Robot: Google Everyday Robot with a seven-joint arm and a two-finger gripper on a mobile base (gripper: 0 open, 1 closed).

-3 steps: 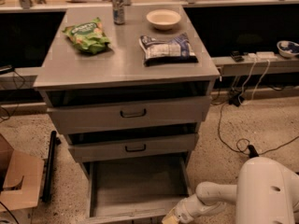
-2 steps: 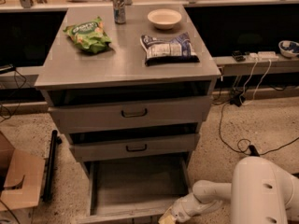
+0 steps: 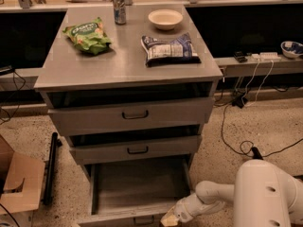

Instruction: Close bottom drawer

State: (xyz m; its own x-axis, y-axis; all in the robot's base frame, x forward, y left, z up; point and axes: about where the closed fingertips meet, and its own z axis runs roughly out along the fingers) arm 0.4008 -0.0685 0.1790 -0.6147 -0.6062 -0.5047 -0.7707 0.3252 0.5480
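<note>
Drawer status: the narrow grey metal-look bottom drawer (image 3: 137, 186) is pulled well out beneath the mid-sized grey drawer (image 3: 165, 148). Its front is cut off by the lower frame edge. The white arm's pale-tipped gripper (image 3: 169, 218) is seen at the front's right end, partly cropped; whether it is open or closed cannot be told.

The bottom drawer (image 3: 139, 186) stood pulled out below the middle drawer (image 3: 137, 149); the gripper (image 3: 170, 218) was at its front right corner, with the arm (image 3: 213, 196) further right
</note>
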